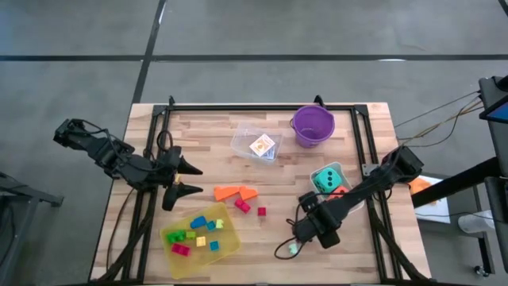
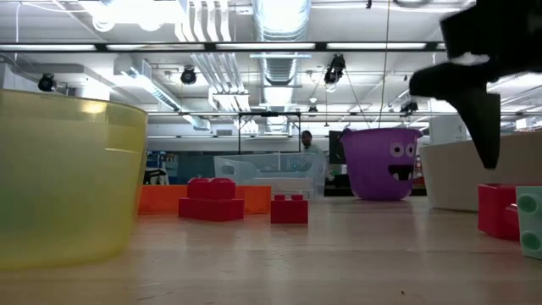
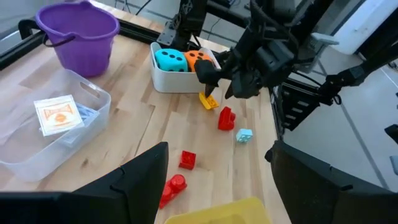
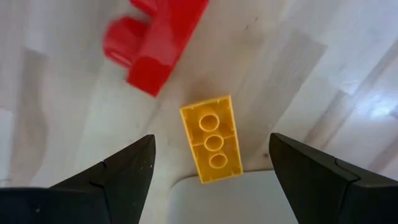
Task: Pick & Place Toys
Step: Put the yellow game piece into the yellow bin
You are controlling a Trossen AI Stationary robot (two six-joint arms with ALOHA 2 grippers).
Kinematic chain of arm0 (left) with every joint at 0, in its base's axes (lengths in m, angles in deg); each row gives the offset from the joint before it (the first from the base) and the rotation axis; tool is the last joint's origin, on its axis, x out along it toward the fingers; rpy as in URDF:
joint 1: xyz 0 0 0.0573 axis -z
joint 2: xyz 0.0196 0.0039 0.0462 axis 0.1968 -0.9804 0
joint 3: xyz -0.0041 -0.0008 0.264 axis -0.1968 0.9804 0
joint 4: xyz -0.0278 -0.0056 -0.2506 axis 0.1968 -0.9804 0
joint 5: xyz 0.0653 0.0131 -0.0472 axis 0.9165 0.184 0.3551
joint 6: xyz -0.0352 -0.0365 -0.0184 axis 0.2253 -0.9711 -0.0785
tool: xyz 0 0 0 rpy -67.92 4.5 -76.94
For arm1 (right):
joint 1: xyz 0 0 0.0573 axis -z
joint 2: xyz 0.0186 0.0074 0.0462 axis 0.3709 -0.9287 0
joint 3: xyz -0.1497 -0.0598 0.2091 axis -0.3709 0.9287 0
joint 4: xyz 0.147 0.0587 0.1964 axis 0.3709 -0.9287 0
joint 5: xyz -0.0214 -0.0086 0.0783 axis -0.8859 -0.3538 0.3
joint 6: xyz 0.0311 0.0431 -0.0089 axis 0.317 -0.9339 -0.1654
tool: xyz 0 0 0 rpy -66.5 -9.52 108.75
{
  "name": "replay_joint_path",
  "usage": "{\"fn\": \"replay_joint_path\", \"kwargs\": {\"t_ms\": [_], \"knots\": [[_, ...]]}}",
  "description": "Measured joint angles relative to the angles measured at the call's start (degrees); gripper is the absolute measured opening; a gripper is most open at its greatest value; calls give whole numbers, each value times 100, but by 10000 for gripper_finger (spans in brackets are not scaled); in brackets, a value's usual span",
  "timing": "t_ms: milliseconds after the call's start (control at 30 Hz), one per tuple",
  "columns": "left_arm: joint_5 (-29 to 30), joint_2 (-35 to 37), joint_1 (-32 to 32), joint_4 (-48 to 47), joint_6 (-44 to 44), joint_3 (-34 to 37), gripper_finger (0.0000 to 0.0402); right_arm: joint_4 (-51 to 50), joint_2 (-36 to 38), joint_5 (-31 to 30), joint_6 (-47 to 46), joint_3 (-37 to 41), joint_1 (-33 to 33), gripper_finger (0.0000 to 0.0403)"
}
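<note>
Hovering low over the table (image 1: 278, 238), the right gripper (image 4: 211, 163) has its fingers spread wide, pointed down at a yellow brick (image 4: 212, 138) lying flat between them, not gripped. That brick touches the edge of a white bin (image 3: 180, 78). A red brick (image 4: 155, 37) lies just beside the yellow one, and a pale teal brick (image 3: 244, 135) sits near both.

The white bin holds a teal die (image 3: 170, 60) and an orange die (image 3: 198, 59). Left gripper (image 1: 189, 179) hangs over the table's left side, fingers wide apart, holding nothing; orange wedge pieces (image 1: 235, 192) lie near it. Two more red bricks (image 1: 242, 206) rest close to the wedges.

Yellow tray (image 1: 231, 244) near the front edge carries small green, red, yellow and blue bricks (image 1: 198, 230). Clear tub (image 1: 243, 141) at the back holds a card pack (image 1: 262, 145); the purple bucket (image 1: 313, 125) stands just beside it. A person (image 2: 306, 141) shows far off in the room.
</note>
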Motion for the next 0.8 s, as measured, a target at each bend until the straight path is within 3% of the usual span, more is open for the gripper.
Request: {"fn": "replay_joint_path", "kwargs": {"t_ms": [467,600,800], "knots": [[291,0,3,-13,15,0,275,763,0,61,386,929,81,301],[416,0,4,-11,15,0,275,816,0,76,385,989,105,255],[907,-42,-1,330,-56,284,275,976,0,66,374,926,107,143]]}}
